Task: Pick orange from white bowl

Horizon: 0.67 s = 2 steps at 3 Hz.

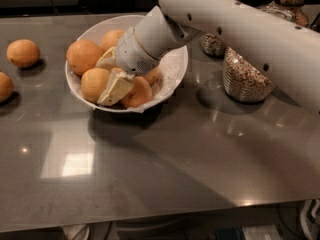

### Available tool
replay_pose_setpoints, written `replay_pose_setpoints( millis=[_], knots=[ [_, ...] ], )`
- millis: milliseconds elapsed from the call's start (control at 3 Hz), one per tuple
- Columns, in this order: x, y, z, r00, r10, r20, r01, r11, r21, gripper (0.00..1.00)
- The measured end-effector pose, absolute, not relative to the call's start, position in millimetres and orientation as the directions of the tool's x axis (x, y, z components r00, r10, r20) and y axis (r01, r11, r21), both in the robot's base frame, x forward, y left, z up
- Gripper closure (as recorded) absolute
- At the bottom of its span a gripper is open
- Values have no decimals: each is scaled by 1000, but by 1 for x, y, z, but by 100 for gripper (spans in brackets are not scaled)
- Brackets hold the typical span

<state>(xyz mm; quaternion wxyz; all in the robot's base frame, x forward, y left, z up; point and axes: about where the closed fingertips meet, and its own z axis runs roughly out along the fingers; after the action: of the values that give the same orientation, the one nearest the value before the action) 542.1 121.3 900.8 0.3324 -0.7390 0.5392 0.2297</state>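
The white bowl (172, 76) stands at the back middle of the dark table and holds several oranges. My gripper (107, 77) reaches down into it from the right on a thick white arm. Its two cream fingers (115, 88) are spread apart. One lies above and one to the right of the front left orange (94, 84), which sits between their tips. I cannot tell whether they touch it. Another orange (83, 56) lies at the bowl's left, one (112, 38) at the back and one (136, 93) under the lower finger.
Two loose oranges lie on the table at the far left, one (23, 52) further back and one (4, 86) cut by the frame edge. A glass jar of cereal (246, 78) stands right of the bowl, with another jar (214, 44) behind it.
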Motion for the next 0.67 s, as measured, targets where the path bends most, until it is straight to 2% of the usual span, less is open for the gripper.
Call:
replay_pose_setpoints(
  millis=[667],
  knots=[
    [538, 109, 913, 315, -648, -694, -947, -167, -274, 100]
  ],
)
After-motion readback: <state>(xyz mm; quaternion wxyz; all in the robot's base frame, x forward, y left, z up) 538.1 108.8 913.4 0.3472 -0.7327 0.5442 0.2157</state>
